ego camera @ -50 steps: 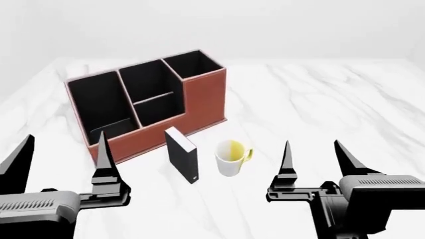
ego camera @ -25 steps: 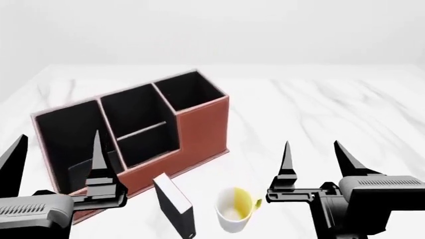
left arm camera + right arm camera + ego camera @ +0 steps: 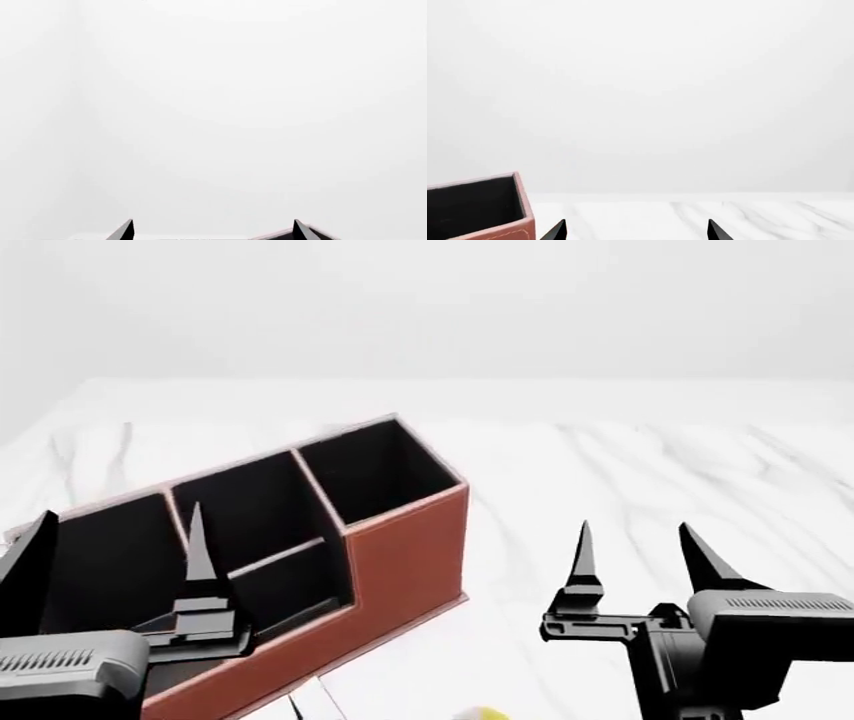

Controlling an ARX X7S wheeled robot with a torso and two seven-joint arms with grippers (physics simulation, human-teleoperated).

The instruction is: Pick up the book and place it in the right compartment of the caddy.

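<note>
My right gripper (image 3: 635,552) hung released above the white marble-patterned tabletop (image 3: 694,470), its two black pointed fingers spread apart with nothing between them. My left gripper (image 3: 114,552) was the same, fingers wide and empty, and in the head view it overlapped the near side of the reddish-brown leather-look rectangular caddy (image 3: 400,560) with its black interior.

That caddy stood between and ahead of my two grippers, set at a slant. Its right compartment (image 3: 378,475), the squarish black-lined end section with the tallest walls, lay ahead and inward of my right gripper, well apart from it; a corner of that wall showed in the right wrist view (image 3: 487,210).

Of the small thin black hardcover book (image 3: 296,708) only a dark sliver showed at the bottom edge of the head view, in front of the caddy's near wall, between my grippers and nearer the left one, held by neither. A speck of yellow (image 3: 478,713) sat beside it at that same edge.
</note>
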